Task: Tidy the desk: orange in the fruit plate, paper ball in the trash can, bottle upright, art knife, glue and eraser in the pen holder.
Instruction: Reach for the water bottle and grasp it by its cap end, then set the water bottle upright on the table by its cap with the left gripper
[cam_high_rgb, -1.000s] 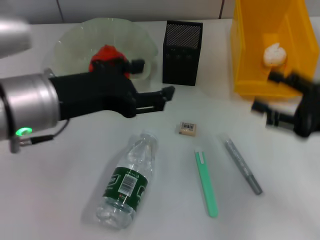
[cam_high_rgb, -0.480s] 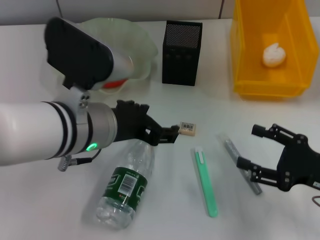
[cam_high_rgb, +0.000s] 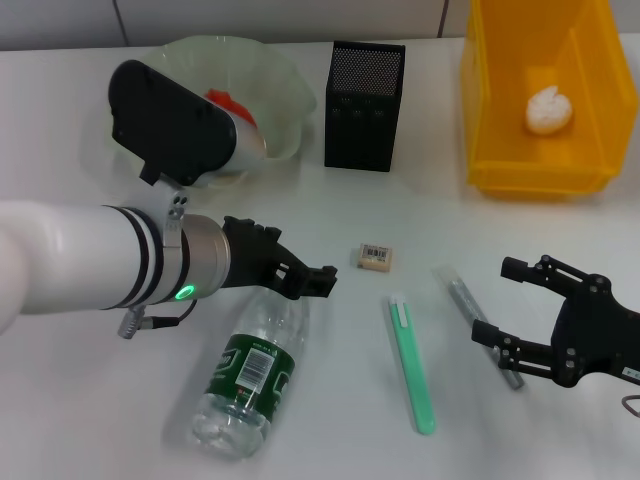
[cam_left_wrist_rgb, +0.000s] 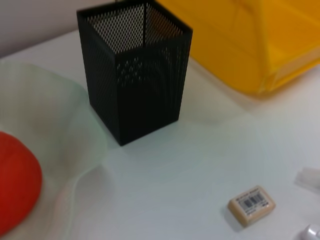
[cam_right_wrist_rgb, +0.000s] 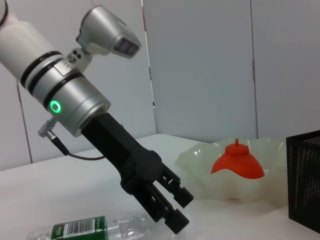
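A clear bottle (cam_high_rgb: 255, 365) with a green label lies on its side at the front; it also shows in the right wrist view (cam_right_wrist_rgb: 80, 230). My left gripper (cam_high_rgb: 310, 278) is open and empty just above the bottle's neck, as the right wrist view (cam_right_wrist_rgb: 172, 207) shows too. The eraser (cam_high_rgb: 374, 257) lies right of it. The green art knife (cam_high_rgb: 412, 363) and the grey glue stick (cam_high_rgb: 470, 305) lie at the front right. My right gripper (cam_high_rgb: 495, 300) is open well above the glue stick. The orange (cam_high_rgb: 222, 98) is in the fruit plate (cam_high_rgb: 280, 80). The paper ball (cam_high_rgb: 548, 108) is in the yellow trash can (cam_high_rgb: 500, 150).
The black mesh pen holder (cam_high_rgb: 365, 92) stands at the back middle, between plate and trash can; it shows in the left wrist view (cam_left_wrist_rgb: 135, 95) with the eraser (cam_left_wrist_rgb: 251, 205) in front of it. My left forearm (cam_high_rgb: 90, 265) spans the table's left side.
My left gripper has come almost straight down to above the bottle's neck. My right gripper has come down to well above the glue stick.
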